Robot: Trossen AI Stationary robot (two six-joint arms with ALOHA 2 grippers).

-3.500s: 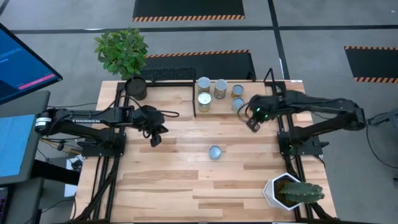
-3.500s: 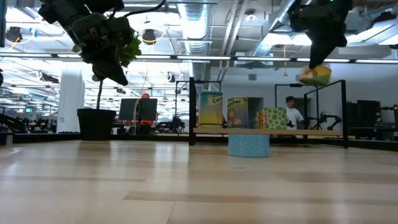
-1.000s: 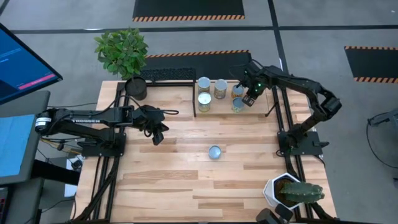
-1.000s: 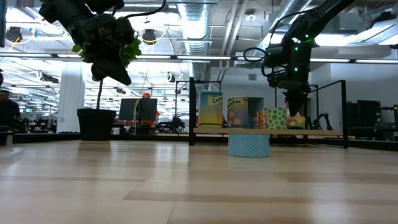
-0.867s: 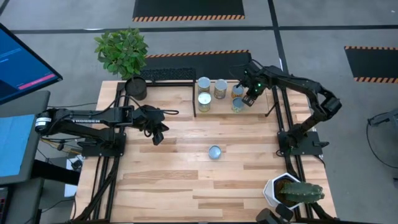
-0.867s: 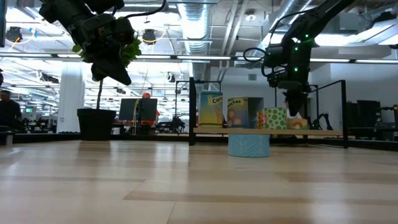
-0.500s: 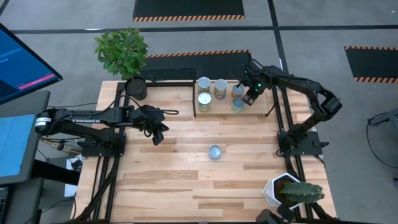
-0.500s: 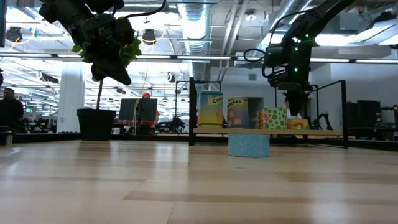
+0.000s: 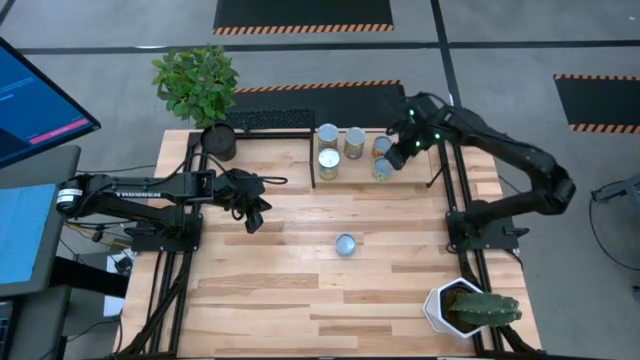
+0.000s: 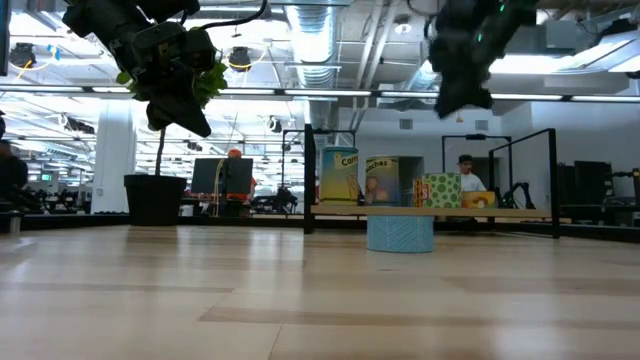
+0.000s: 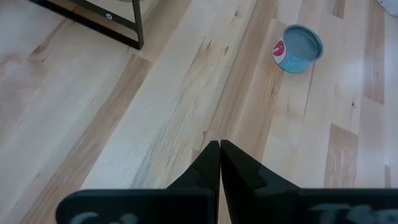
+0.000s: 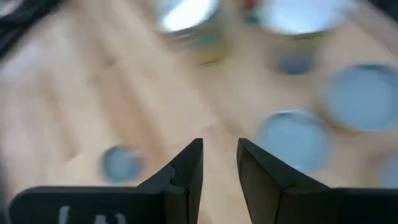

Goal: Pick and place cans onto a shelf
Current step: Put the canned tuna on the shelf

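Several cans stand on the shelf (image 9: 312,172) at the table's far side, among them a yellow-labelled one (image 9: 328,162) and the rightmost one (image 10: 478,200) on the wooden board (image 10: 520,212). One pale-blue can (image 9: 345,244) stands on its base alone mid-table, also seen in the left wrist view (image 11: 298,48). My right gripper (image 9: 393,160) hangs open above the shelf's right cans (image 12: 292,140), holding nothing. My left gripper (image 9: 250,222) is shut and empty, raised over the table's left half.
A black pot with a green plant (image 9: 217,140) stands at the far left corner. A white cactus pot (image 9: 462,306) sits at the near right corner. The black arm frames (image 9: 165,260) run along both side edges. Bare wood lies around the lone can.
My right gripper has come off the rightmost can on the shelf and risen well above it, tipping as it went. That can stays standing on the board.
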